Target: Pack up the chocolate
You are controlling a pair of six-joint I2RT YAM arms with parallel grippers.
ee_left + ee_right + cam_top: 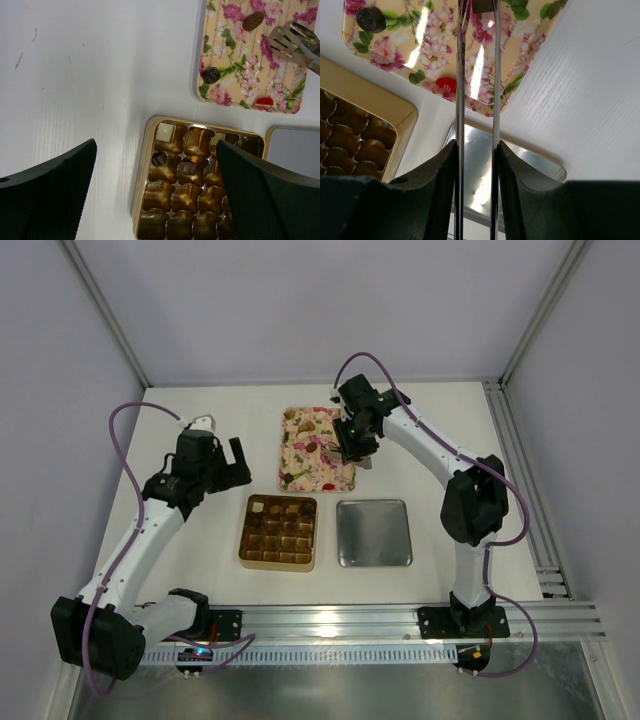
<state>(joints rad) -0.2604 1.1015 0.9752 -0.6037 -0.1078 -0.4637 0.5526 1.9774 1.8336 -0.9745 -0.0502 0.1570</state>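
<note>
Only up close: right claw (476, 145) tight around metal tongs (461, 75) (left claw (156, 145) wide, empty).

No legible text; maybe faint script on tray (230, 45), too blurred

claws (232, 462) (357, 443) x2 | tongs (282, 39) x1 | flwr tray (235, 55) x1 | gold box (278, 564) x1 | slvr tray (374, 532) x1

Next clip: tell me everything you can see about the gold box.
The gold box is square, with shiny gold walls and a brown grid of cells, apparently moulded plastic. It lies flat and open on the white table, close to the flowered tray and beside, not touching, a silver metal tray. A few far cells hold chocolate; most look empty. Only the table touches it.
</note>
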